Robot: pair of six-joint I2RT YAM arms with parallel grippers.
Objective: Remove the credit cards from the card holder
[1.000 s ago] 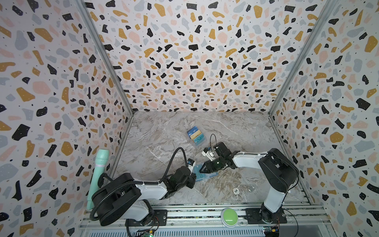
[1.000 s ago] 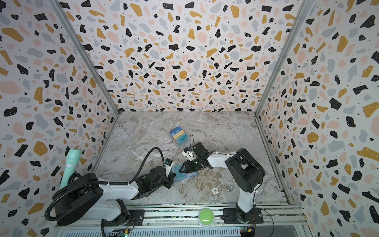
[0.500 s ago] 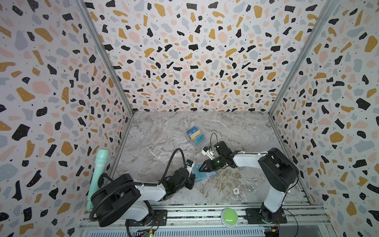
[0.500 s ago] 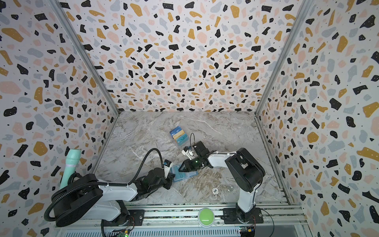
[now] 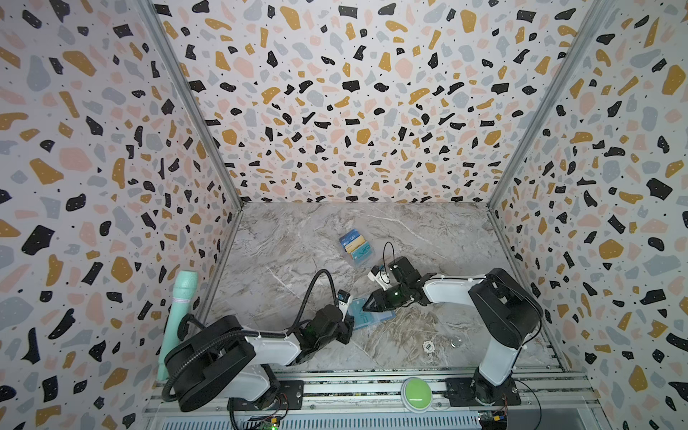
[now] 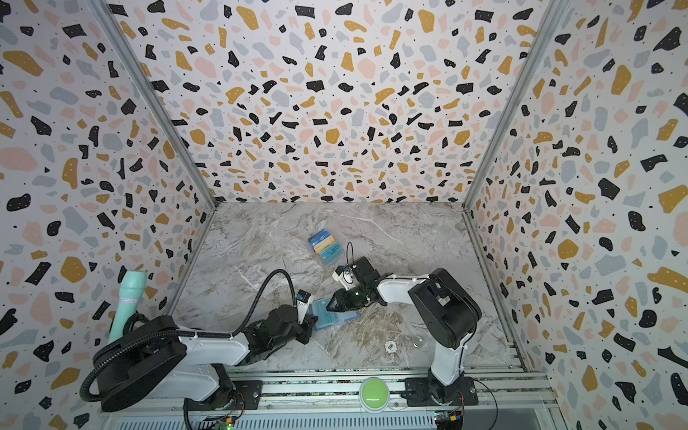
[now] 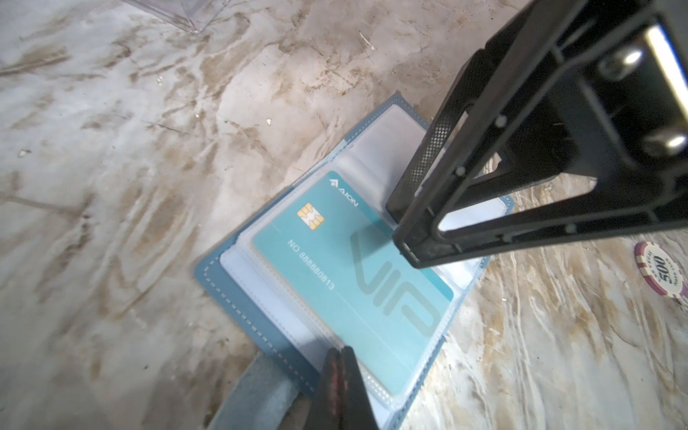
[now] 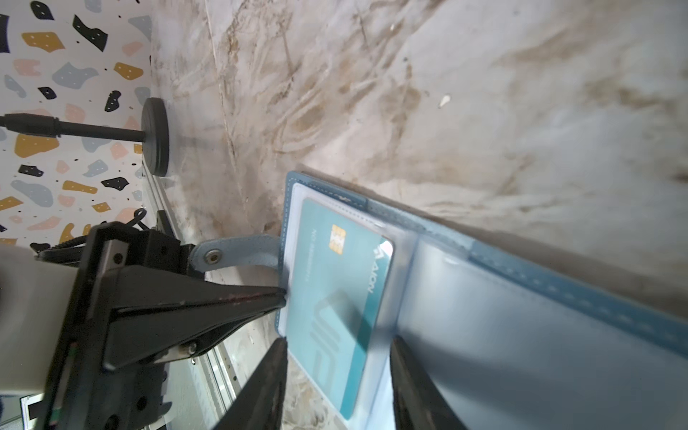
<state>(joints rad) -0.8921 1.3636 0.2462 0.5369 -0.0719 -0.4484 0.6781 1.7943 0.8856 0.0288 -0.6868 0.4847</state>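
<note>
The card holder (image 5: 374, 316) (image 6: 337, 318) lies open on the marble floor between the two arms. A teal credit card (image 7: 335, 268) (image 8: 335, 283) with a gold chip sits in its clear sleeve. My left gripper (image 7: 340, 350) (image 5: 350, 321) (image 8: 283, 294) is shut, its tips resting on the holder's edge beside the snap strap (image 8: 231, 255). My right gripper (image 8: 337, 342) (image 7: 404, 234) (image 5: 366, 305) is open, one finger on each side of the teal card's end. Three more credit cards (image 5: 355, 245) (image 6: 325, 244) stand in a clear tiered stand farther back.
A poker chip (image 5: 429, 347) (image 7: 662, 273) and a small metal piece (image 5: 456, 340) lie near the front right. A mint-green handle (image 5: 180, 305) leans at the left wall. A green button (image 5: 416, 394) sits on the front rail. A black round-based post (image 8: 156, 136) stands by the wall.
</note>
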